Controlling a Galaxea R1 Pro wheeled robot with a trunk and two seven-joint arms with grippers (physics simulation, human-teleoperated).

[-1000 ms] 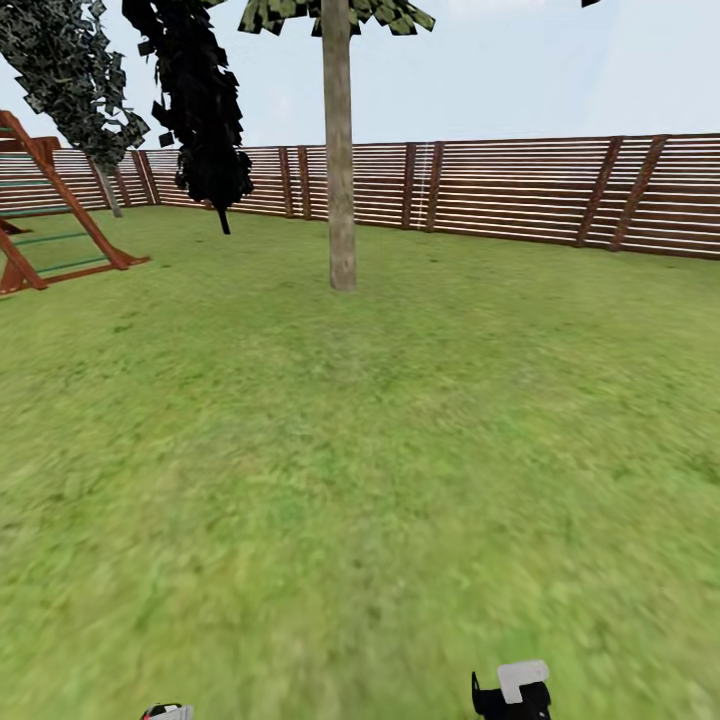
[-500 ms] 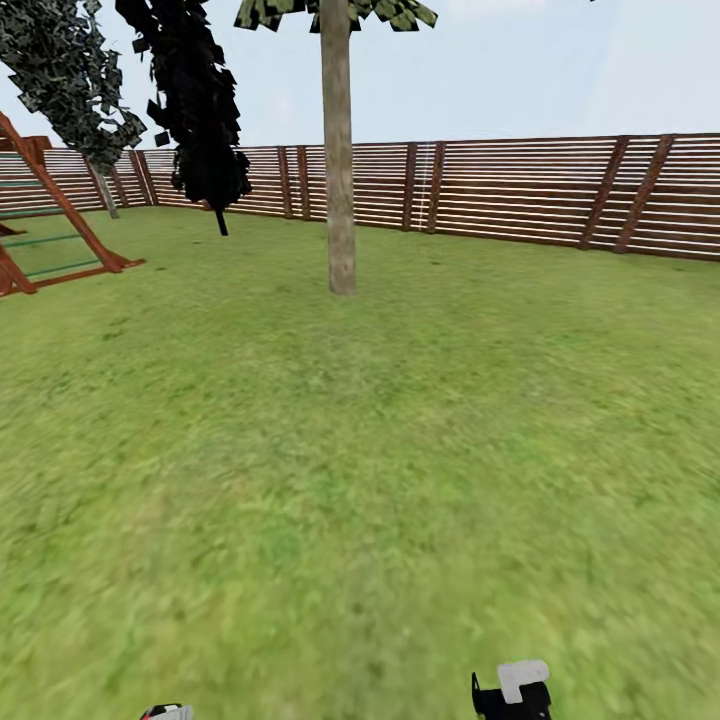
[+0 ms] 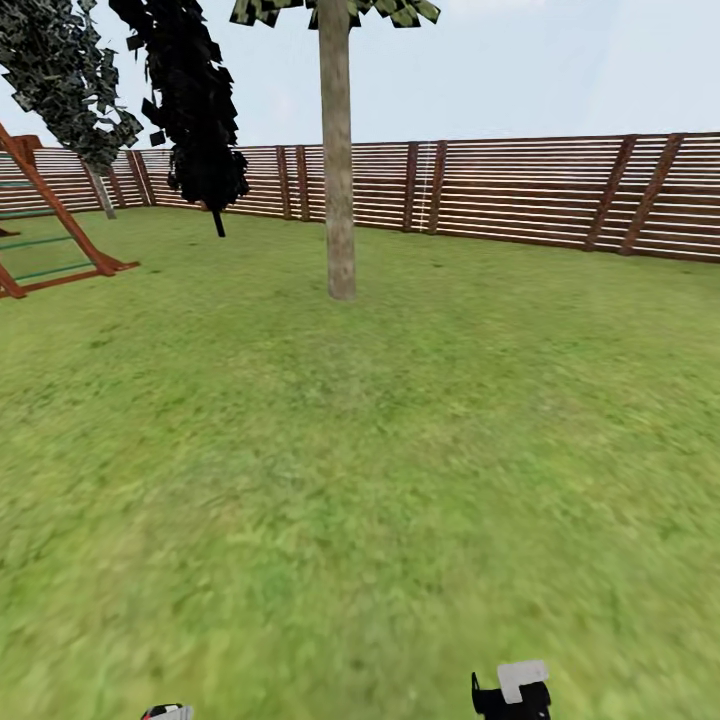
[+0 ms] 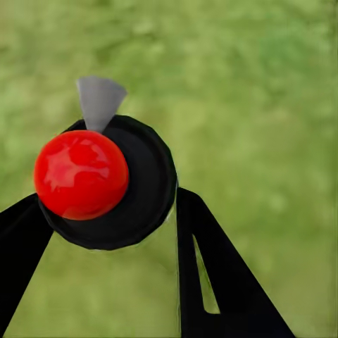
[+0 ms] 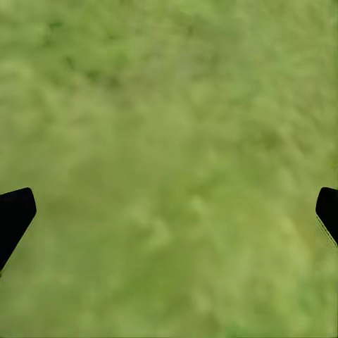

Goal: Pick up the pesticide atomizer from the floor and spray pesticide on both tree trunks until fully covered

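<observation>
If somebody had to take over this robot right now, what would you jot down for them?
Left gripper: jaws shut on the pesticide atomizer, red cap and black body between them, over the grass.
Right gripper: jaws wide open, nothing held, above the lawn.
One tall tree trunk stands ahead across the lawn, in front of the slatted fence.
Done: atomizer picked up.
Left: get close to the trunk, spray it fully, then probably find the second tree and do the same.
</observation>
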